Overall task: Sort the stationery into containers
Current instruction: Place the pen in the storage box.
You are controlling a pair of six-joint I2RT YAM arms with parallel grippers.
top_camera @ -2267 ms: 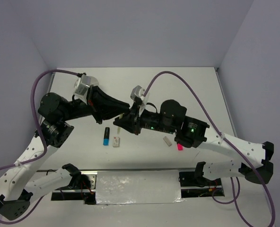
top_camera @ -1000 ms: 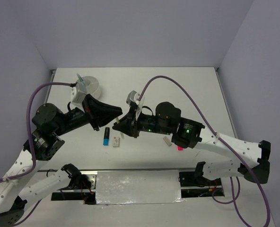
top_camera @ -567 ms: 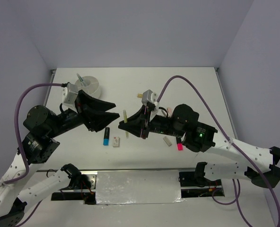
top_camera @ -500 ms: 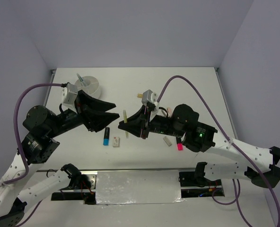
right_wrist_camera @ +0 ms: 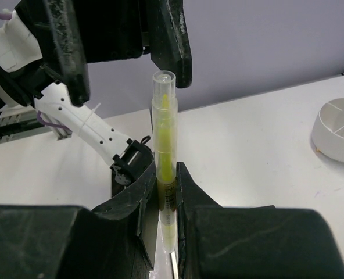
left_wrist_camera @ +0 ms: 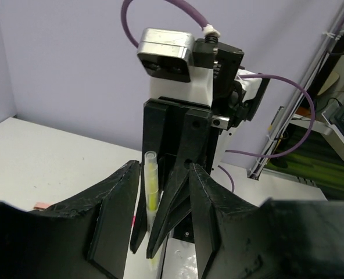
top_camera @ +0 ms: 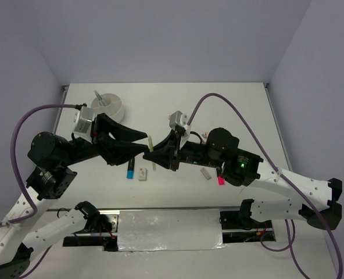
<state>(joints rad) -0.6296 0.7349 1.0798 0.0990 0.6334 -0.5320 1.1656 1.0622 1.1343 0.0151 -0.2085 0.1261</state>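
- Two fingers of the right gripper (right_wrist_camera: 164,200) are squeezing the thin yellow-green stick (right_wrist_camera: 164,145) low on its barrel. The jaws are clamped on it and its clear-capped end is poking up past the tips.
- From above, that right gripper (top_camera: 158,156) is holding the stick (top_camera: 151,150) up over the table (top_camera: 236,110), between the two arms.
- The left gripper (top_camera: 143,143) is facing it with jaws partly open. Its fingertips (top_camera: 144,135) are sitting just beside the stick's capped end; whether they are touching it, I cannot tell.
- In the left wrist view the stick (left_wrist_camera: 150,186) is standing upright, framed in the gap between the left fingers (left_wrist_camera: 117,212).
- Down on the table, the blue-and-black marker (top_camera: 129,167) is lying with the small white eraser (top_camera: 143,172) just beside it on its right.
- Further right, the grey eraser (top_camera: 205,173) and the pink highlighter (top_camera: 221,181) are lying near each other at the right arm's edge.
- The white cup (top_camera: 117,110) is sitting at the far left, well apart from the stick, with a grey pen (top_camera: 100,97) standing in it.
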